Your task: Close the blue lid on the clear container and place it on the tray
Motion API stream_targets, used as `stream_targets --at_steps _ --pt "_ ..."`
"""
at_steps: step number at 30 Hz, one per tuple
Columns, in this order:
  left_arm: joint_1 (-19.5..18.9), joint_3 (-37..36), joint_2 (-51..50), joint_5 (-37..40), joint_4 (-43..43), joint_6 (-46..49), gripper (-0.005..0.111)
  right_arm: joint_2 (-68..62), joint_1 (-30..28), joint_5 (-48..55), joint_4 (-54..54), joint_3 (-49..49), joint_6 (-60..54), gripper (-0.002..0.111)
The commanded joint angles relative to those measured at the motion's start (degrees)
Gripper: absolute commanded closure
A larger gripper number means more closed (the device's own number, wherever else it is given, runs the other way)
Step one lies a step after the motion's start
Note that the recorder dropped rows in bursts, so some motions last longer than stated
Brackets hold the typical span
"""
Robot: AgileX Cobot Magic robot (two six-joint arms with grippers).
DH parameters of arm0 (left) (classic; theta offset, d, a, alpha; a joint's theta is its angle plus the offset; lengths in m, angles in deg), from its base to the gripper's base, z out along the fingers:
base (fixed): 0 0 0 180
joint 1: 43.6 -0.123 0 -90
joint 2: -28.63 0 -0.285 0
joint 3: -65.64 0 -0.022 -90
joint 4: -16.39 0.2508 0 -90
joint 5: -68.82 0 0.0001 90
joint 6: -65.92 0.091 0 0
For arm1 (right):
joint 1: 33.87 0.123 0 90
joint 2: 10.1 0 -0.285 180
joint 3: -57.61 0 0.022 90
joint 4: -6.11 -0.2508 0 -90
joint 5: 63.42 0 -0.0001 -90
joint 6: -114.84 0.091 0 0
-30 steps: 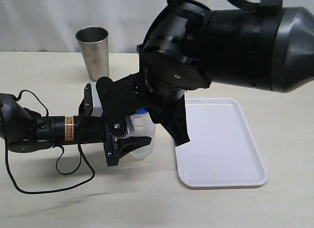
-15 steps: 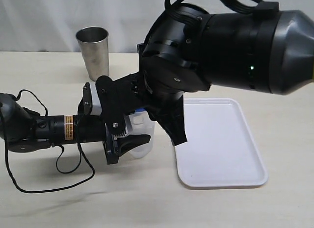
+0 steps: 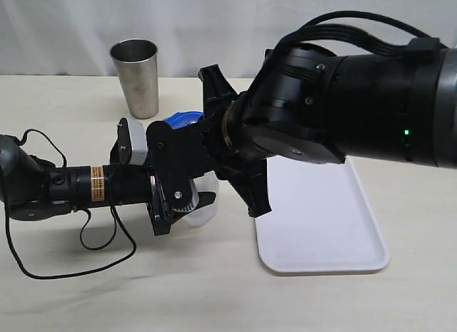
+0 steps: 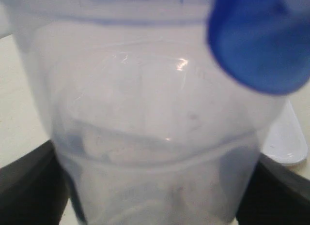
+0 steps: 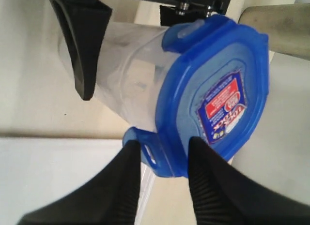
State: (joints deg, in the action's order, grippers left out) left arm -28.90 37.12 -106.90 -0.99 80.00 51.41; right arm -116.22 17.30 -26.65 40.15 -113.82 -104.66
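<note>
The clear container (image 3: pixel 205 209) is held at its lower body between the dark fingers (image 5: pixel 82 51) of my left gripper (image 3: pixel 194 198), which is shut on it. In the left wrist view the container (image 4: pixel 155 138) fills the picture between the jaws of that gripper (image 4: pixel 155 191). The blue lid (image 5: pixel 218 99), sticker up, sits tilted over the container's mouth (image 5: pixel 131 70). My right gripper (image 5: pixel 162 143) is shut on the lid's rim beside a flap. In the exterior view the lid (image 3: pixel 182 120) shows above the left gripper. The white tray (image 3: pixel 321 210) lies to the right.
A shiny steel tumbler (image 3: pixel 136 75) stands at the back left. The bulky right arm (image 3: pixel 335 111) hangs over the tray's far-left side and hides its own fingertips in the exterior view. A black cable (image 3: pixel 71 271) loops on the table under the left arm.
The right arm has swung and turned. The blue lid, barely showing before, now shows higher and further left above the left gripper. The left arm has shifted slightly.
</note>
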Motion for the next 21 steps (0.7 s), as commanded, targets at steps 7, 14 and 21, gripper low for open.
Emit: stream_targets --at_steps 7,14,21 --pt "0.6 0.1 0.3 -0.2 3.4 0.7 0.107 -2.9 0.0 -3.8 -4.7 1.7 4.7 0.079" --pt "0.6 0.1 0.3 -0.2 3.4 0.7 0.107 -2.9 0.0 -4.2 -4.7 1.7 7.3 0.08" --pt "0.6 0.1 0.3 -0.2 3.3 0.7 0.107 -2.9 0.0 -4.3 -4.7 1.7 10.3 0.084"
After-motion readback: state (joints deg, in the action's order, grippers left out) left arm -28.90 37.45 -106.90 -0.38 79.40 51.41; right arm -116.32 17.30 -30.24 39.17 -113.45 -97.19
